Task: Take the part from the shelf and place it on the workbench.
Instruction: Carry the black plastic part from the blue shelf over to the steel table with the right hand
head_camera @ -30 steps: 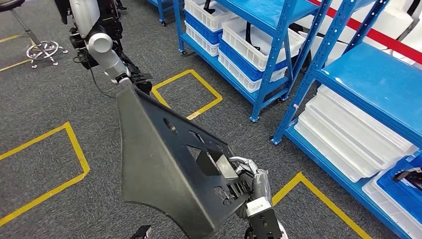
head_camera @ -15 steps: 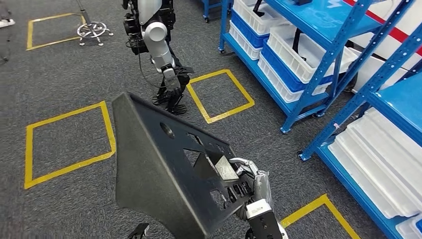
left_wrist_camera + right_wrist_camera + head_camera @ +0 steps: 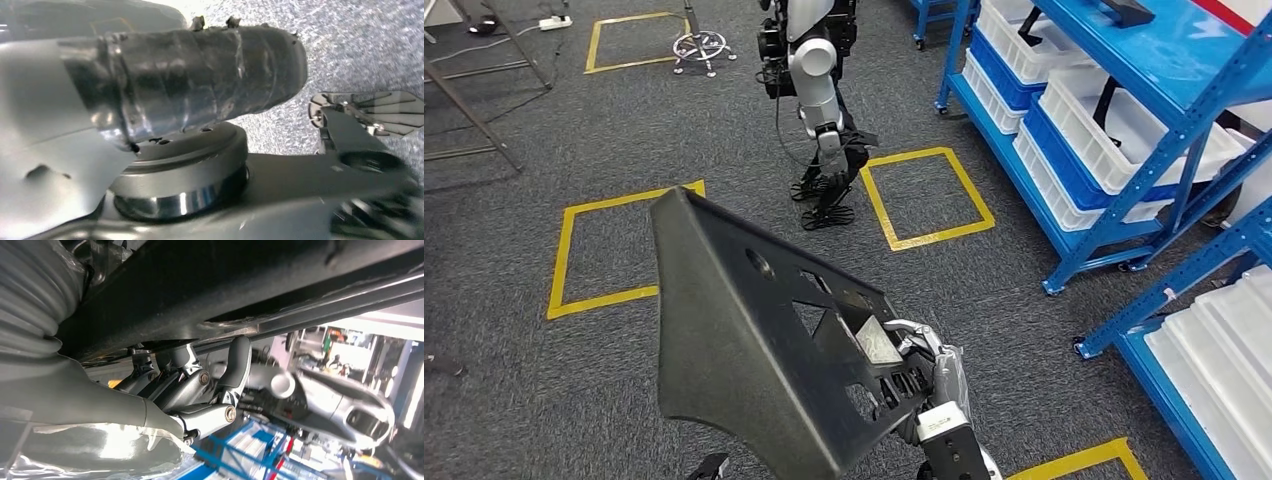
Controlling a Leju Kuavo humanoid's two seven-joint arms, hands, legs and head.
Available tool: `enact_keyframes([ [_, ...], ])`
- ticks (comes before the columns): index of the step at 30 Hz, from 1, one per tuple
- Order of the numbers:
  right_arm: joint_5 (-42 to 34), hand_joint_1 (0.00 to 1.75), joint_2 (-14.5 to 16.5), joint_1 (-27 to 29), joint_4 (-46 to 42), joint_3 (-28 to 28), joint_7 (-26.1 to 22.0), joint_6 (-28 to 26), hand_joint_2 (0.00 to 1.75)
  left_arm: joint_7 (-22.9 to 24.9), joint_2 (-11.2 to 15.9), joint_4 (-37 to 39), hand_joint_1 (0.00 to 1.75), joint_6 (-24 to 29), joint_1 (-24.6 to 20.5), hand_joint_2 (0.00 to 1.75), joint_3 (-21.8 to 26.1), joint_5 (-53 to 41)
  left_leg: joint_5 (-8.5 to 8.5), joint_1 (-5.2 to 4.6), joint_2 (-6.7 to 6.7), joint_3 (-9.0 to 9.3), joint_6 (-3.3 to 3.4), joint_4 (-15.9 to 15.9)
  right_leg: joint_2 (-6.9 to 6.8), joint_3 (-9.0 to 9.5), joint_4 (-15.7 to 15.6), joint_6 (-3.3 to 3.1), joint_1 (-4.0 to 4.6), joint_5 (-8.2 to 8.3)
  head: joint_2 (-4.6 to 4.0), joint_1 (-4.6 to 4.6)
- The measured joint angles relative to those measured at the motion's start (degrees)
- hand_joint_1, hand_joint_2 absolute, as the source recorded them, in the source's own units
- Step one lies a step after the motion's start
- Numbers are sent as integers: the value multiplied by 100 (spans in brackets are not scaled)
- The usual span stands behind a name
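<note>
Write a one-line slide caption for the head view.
Right hand holds large black panel part over grey carpet, another humanoid robot and blue shelving beyond.

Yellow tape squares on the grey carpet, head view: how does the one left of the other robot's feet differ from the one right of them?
The left yellow tape square looks larger, and the large black perforated panel, held by the right hand, hides its near corner. The right yellow tape square shows all four sides and lies beside the blue metal shelving. Both enclose bare carpet.

My head view looks down from high onto the carpet floor (image 3: 574, 130); both wrist views sit close behind my hands, the right sharing the black panel (image 3: 754, 350).
</note>
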Motion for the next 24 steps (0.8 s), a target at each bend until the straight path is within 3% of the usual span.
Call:
enact_keyframes([
  [2, 0, 175, -1, -1, 0, 3, 1, 0, 175, 0, -3, -2, 0, 4, -20, 0, 1, 0, 161, -19, 172, 336, 58, -602, -126, 0, 58, 63, 27, -43, 0, 20],
  [3, 1, 175, -1, -2, 0, 5, 1, 0, 175, 1, -7, -3, 0, 5, -25, 0, 1, 0, 164, -35, 182, 372, 101, -695, -185, 1, 75, 91, 38, -57, 0, 36],
  [5, 1, 175, -1, -4, 0, 15, 0, 0, 175, 1, -11, -4, 0, 5, -12, 0, 1, 0, 189, -45, 29, 344, 193, -701, -275, 10, 93, 151, 27, -84, 0, 64],
  [7, 2, 175, -1, -9, 0, 26, 0, -1, 175, -1, -22, -6, 0, 5, -2, 0, 1, 0, 224, -30, -107, 328, 261, -710, -61, -66, 312, 215, -3, -258, 0, 72],
  [9, 3, 175, -4, -3, 0, 34, 0, -1, 175, -2, -38, -7, 0, 5, -12, 0, 1, 0, 253, -26, -235, 305, 311, -714, 290, -371, 1000, 246, -20, -644, 0, 84],
  [11, 1, 175, -9, 10, 1, 42, 0, -2, 175, 1, -48, -8, 0, 6, -16, 0, 1, 0, 272, -46, -389, 279, 344, -713, 417, -745, 1764, 237, -20, -938, 0, 86],
  [12, 0, 175, -10, 14, 2, 45, 0, -2, 175, 1, -52, -8, 0, 7, -11, 0, 1, 0, 281, -58, -472, 272, 352, -713, 434, -819, 1894, 215, -19, -929, 0, 85],
  [13, 0, 175, -11, 16, 2, 48, 0, -2, 175, 1, -55, -8, 0, 7, -3, 0, 1, 0, 290, -69, -558, 269, 355, -713, 452, -778, 1780, 180, -14, -805, 0, 85],
  [14, 0, 175, -11, 16, 1, 50, 0, -2, 175, 0, -60, -8, 0, 8, 4, 0, 1, 0, 300, -77, -642, 270, 353, -713, 491, -632, 1457, 136, -6, -601, 0, 85],
  [16, 0, 175, -11, 15, 0, 52, -2, -2, 175, -1, -83, -11, 0, 9, 6, 0, 0, -1, 320, -80, -790, 258, 333, -708, 739, -242, 611, 44, 8, -208, 0, 84],
  [18, -1, 175, -11, 18, 0, 54, -7, -3, 175, -1, -114, -15, 0, 16, 7, 0, -1, -6, 349, -64, -913, 216, 282, -705, 905, -53, 174, 9, 24, -72, 0, 85],
  [20, -2, 175, -10, 21, 0, 55, -10, -4, 175, -3, -121, -16, 0, 27, 25, 0, 1, -10, 384, -43, -1026, 181, 210, -727, 808, -35, 98, 3, 30, -53, 0, 84],
  [22, -4, 175, -5, 18, 0, 55, -12, -4, 175, -13, -111, -16, 0, 32, 42, 0, 1, -11, 292, -55, -852, 114, 162, -612, 662, 11, -14, -30, 15, 7, 0, 77],
  [24, -10, 175, -2, 17, 0, 55, -14, -3, 175, -14, -104, -16, 0, 28, 34, 0, 1, -11, -46, -65, -482, -135, 127, -65, 495, 46, -94, -58, 10, 49, 0, 70],
])
